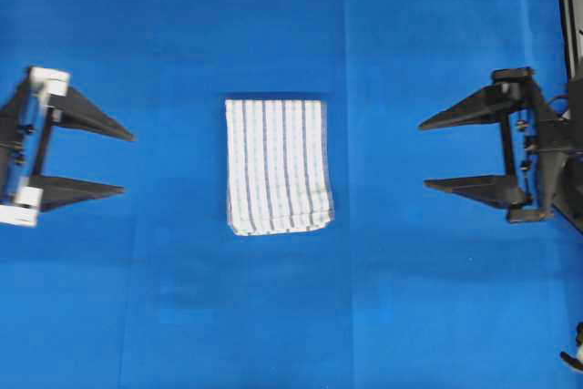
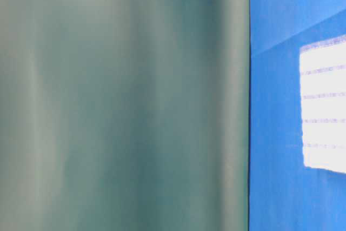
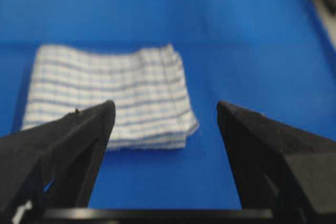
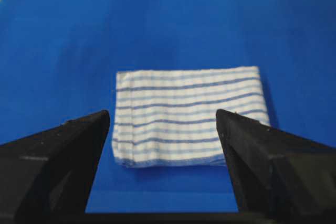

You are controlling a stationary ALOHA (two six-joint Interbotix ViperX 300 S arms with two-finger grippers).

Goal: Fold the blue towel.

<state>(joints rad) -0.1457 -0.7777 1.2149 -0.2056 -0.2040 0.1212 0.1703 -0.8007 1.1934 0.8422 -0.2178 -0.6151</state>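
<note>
We note the white cloth towel with thin blue stripes [image 1: 278,167] lying flat near the middle of the plain solid-blue table covering [image 1: 182,316], already doubled over into a compact rectangle with stacked edges showing along its lower end in the overhead view. Its long axis runs up-and-down in that view, so the stripes run crosswise to the line joining the two arms.

The black left gripper [image 1: 127,163] sits at the left edge of the overhead view, jaws spread wide and holding nothing; the black right gripper [image 1: 423,154] mirrors it on the right, likewise spread and empty. Both point inward at the towel and stand well apart from it. We judge neither clearly nearer (the gaps on each side look about even).

From the left wrist view the towel [image 3: 107,98] lies ahead and a little to the left of the open jaws; from the right wrist view the towel [image 4: 189,116] lies straight ahead, centred between them.

The table-level view is mostly blocked by a blurred grey-green surface [image 2: 124,101]; only a strip of towel shows at its right edge.

Our reading: any further fold would turn on the long sides, each facing one arm.
</note>
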